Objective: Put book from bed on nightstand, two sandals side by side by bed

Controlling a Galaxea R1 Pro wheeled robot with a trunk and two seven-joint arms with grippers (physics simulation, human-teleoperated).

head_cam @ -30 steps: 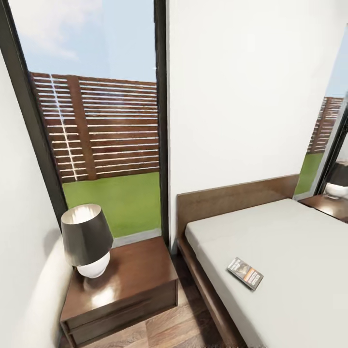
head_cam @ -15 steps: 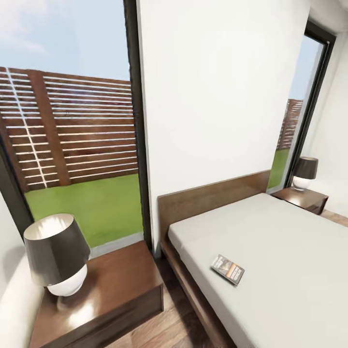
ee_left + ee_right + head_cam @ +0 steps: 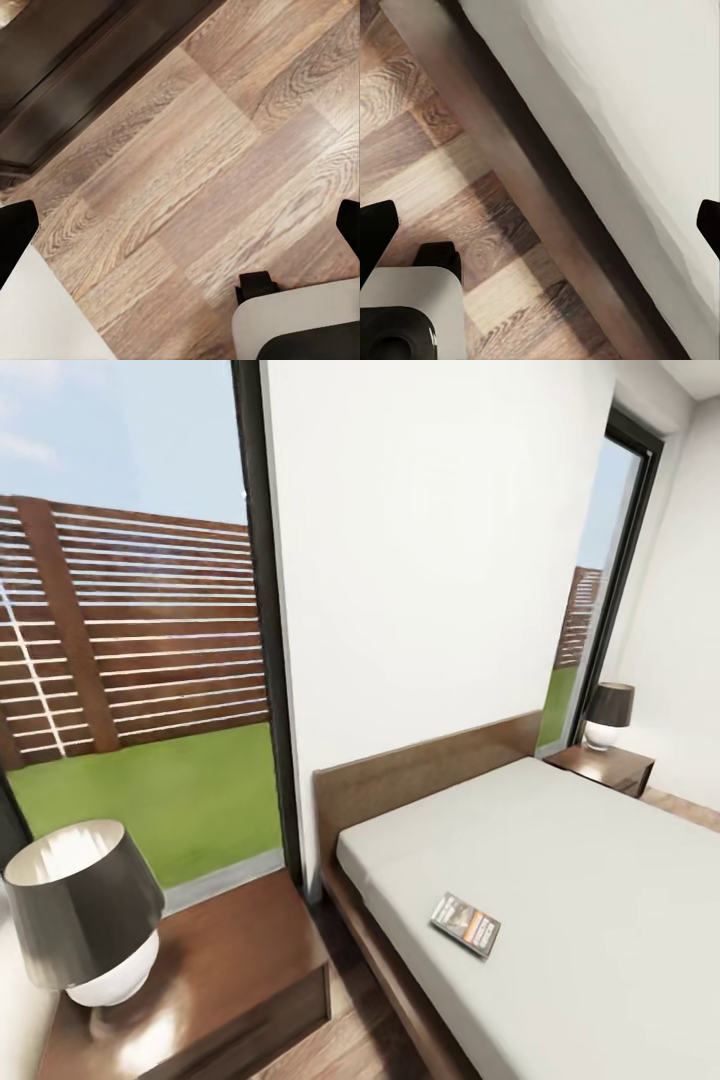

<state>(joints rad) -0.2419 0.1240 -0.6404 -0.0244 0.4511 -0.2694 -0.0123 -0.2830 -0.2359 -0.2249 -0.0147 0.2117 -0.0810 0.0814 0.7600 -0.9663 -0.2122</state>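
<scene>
Book flat on bed; nightstand beside.

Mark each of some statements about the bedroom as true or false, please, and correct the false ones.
1. The book lies on the bed. True.
2. A lamp stands on the near nightstand. True.
3. The book lies on the near nightstand. False: it is on the mattress.
4. The far nightstand has no lamp. False: a lamp stands on it.
5. The right gripper, jaws wide apart, holds nothing. True.
</scene>
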